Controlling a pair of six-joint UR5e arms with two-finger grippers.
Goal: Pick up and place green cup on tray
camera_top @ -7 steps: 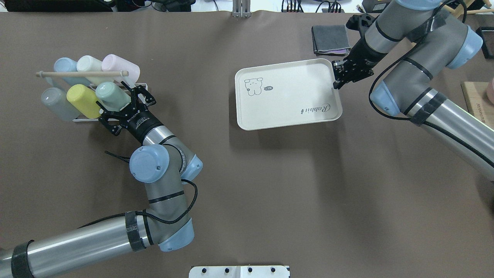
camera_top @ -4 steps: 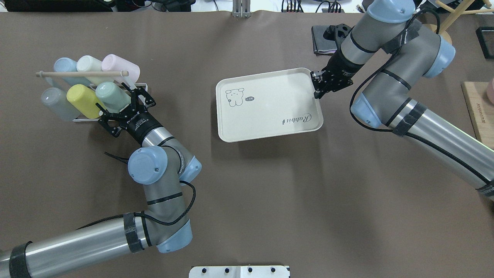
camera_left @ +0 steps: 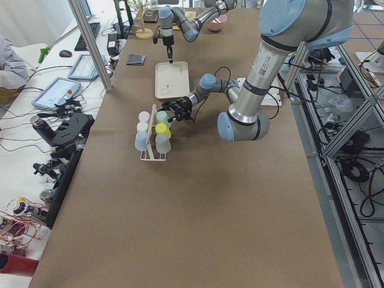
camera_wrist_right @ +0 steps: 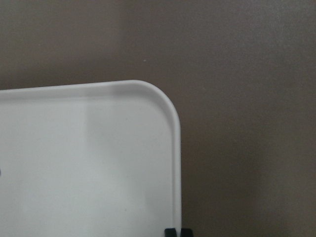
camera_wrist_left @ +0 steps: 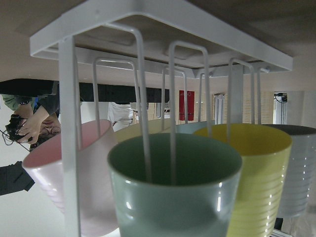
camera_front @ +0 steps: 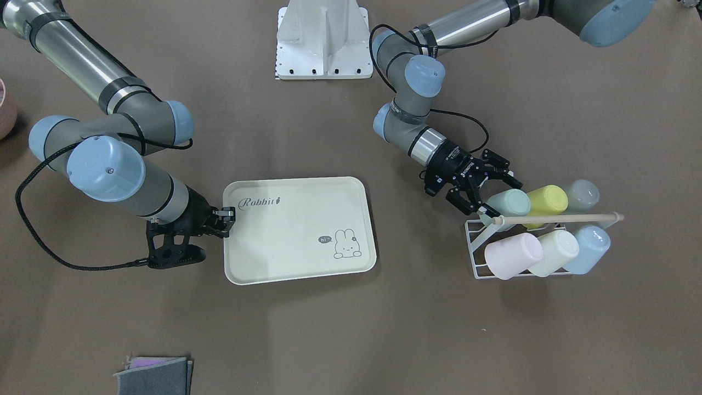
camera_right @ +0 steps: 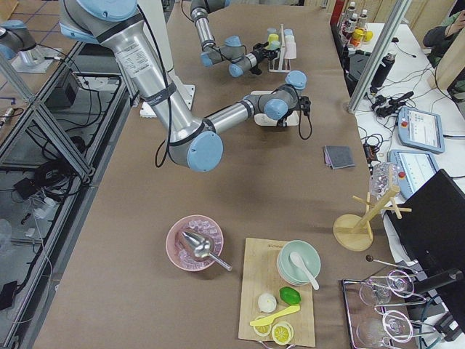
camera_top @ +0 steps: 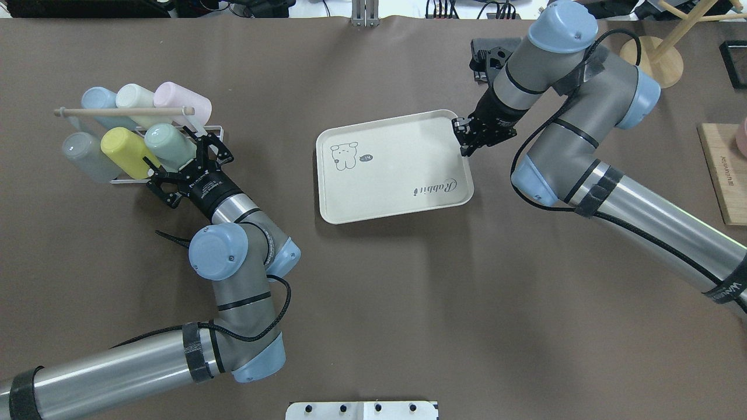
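The green cup (camera_top: pixel 169 146) hangs tilted on a white wire rack (camera_top: pixel 129 181) at the table's left, mouth toward my left arm; it fills the left wrist view (camera_wrist_left: pixel 173 197). My left gripper (camera_top: pixel 184 162) is open, its fingers on either side of the cup's mouth; I cannot tell whether they touch it. In the front view it is beside the cup (camera_front: pixel 507 202). My right gripper (camera_top: pixel 464 140) is shut on the far right rim of the cream tray (camera_top: pixel 397 175), which is held above the table, mid-table. The right wrist view shows the tray's corner (camera_wrist_right: pixel 98 163).
The rack also holds yellow (camera_top: pixel 125 153), grey (camera_top: pixel 87 156), blue (camera_top: pixel 99 100), cream (camera_top: pixel 135 96) and pink (camera_top: pixel 181 100) cups under a wooden dowel (camera_top: pixel 122 111). A grey cloth (camera_front: pixel 153 373) lies far right. A wooden board (camera_top: pixel 723 175) is at the right edge.
My right gripper has pulled the tray leftward toward the table's middle, still shut on its rim. My left gripper has stayed open at the green cup, shifting only slightly.
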